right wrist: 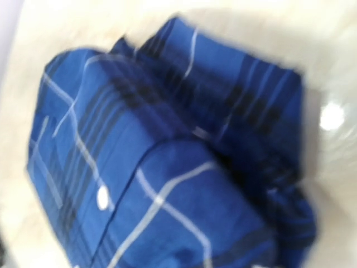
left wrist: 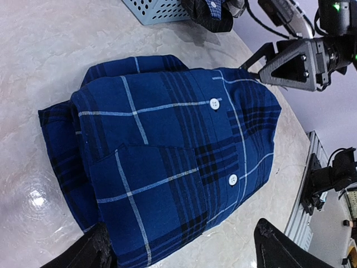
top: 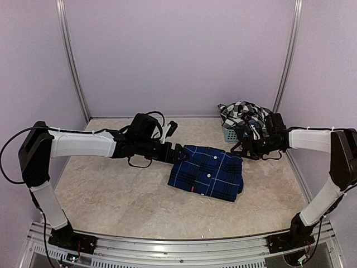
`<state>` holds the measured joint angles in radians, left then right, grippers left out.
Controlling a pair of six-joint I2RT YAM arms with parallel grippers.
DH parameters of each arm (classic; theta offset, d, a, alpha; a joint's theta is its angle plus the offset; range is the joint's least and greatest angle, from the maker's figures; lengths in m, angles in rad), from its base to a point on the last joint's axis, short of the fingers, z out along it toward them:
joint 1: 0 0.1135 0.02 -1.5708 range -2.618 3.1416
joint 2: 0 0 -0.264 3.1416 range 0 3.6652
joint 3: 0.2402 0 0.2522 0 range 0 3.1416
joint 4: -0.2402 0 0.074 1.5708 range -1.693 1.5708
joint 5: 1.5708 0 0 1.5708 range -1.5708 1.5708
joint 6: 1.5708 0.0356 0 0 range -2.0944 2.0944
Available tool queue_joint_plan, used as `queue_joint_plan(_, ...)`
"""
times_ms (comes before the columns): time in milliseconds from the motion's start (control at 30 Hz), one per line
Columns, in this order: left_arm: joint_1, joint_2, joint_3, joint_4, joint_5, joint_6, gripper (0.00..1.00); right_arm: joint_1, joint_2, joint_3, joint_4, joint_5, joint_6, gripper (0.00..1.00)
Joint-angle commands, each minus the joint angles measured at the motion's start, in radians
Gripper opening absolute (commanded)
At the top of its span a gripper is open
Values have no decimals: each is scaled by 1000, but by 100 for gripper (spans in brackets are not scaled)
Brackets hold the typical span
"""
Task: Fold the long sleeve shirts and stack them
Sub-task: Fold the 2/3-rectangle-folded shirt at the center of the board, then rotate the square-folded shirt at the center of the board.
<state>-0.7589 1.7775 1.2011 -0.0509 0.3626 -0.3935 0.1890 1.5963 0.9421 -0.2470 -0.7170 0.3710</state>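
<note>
A navy blue long sleeve shirt [top: 207, 172] with thin white grid lines and white buttons lies folded flat on the table [top: 111, 195]. My left gripper [top: 177, 151] is at the shirt's left edge. In the left wrist view it [left wrist: 184, 254] stands open, and the shirt's [left wrist: 167, 145] near edge lies between the two wide-spread fingertips [left wrist: 92, 251]. My right gripper [top: 242, 146] hovers at the shirt's far right corner. Its fingers do not show in the blurred right wrist view, where the navy shirt [right wrist: 167, 167] fills the picture. A black-and-white checked shirt [top: 241, 113] is heaped on the basket.
A small grey-blue mesh basket [top: 228, 134] stands at the back right, just behind the right gripper, with its corner [left wrist: 150, 8] showing in the left wrist view. Walls close the table at the back and on both sides.
</note>
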Motion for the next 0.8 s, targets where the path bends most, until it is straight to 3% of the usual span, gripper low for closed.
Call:
queue_joint_plan(0, -59, -40, -33, 57, -206, -6, 98, 7, -63, 55, -136, 210, -91, 73)
queue_joint_plan(200, -127, -19, -53, 141, -292, -36, 99, 71, -60, 83, -106, 350, -87, 77)
queue_joint_plan(367, -155, 27, -52, 162, -358, -36, 99, 151, 10, 158, -79, 389, -188, 78)
queue_joint_plan(600, -182, 81, -64, 149, -512, -48, 99, 164, 194, 293, -131, 309, -318, 80)
queue_joint_plan(767, -187, 88, -101, 167, -545, -64, 99, 164, 300, 356, -188, 203, -377, 80)
